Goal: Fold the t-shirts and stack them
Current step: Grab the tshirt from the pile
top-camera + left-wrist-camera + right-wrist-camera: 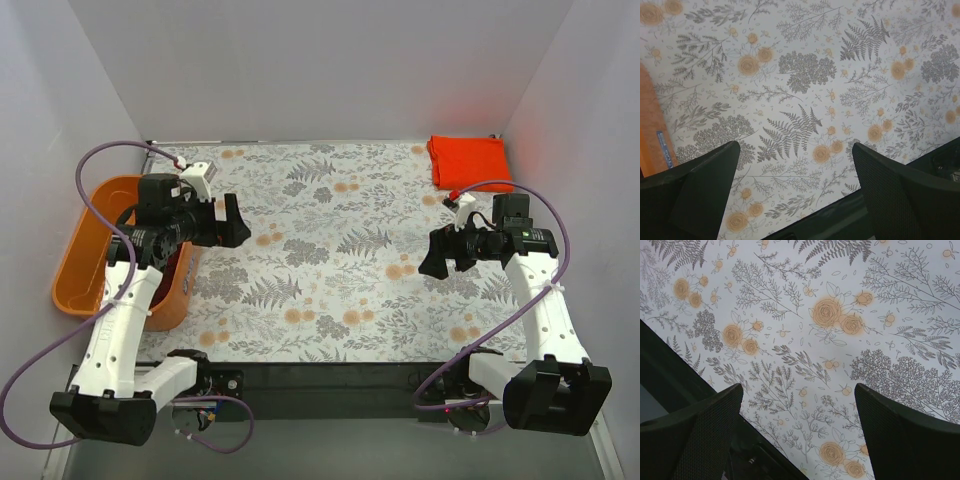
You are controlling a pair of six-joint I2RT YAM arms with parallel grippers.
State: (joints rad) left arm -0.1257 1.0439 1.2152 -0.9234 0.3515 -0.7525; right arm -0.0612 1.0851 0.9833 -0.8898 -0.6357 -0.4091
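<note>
"While the left hand (pixel 238 221) and the right hand (pixel 430 255) both hang wide open and empty over the table (pixel 330 200), where's the work?"

"The orange-red t-shirt (pixel 470 160) lies folded in the far right corner. A dark patch (pixel 177 268) shows in the orange basket (pixel 85 250) beneath the left arm. It's likely the second t-shirt, though I can't be sure."

"So the left hand reaches in?"

"I'd think so. Pinch one layer near a shoulder, lift it clear of the rim, then spread it flat mid-table before folding."
</note>
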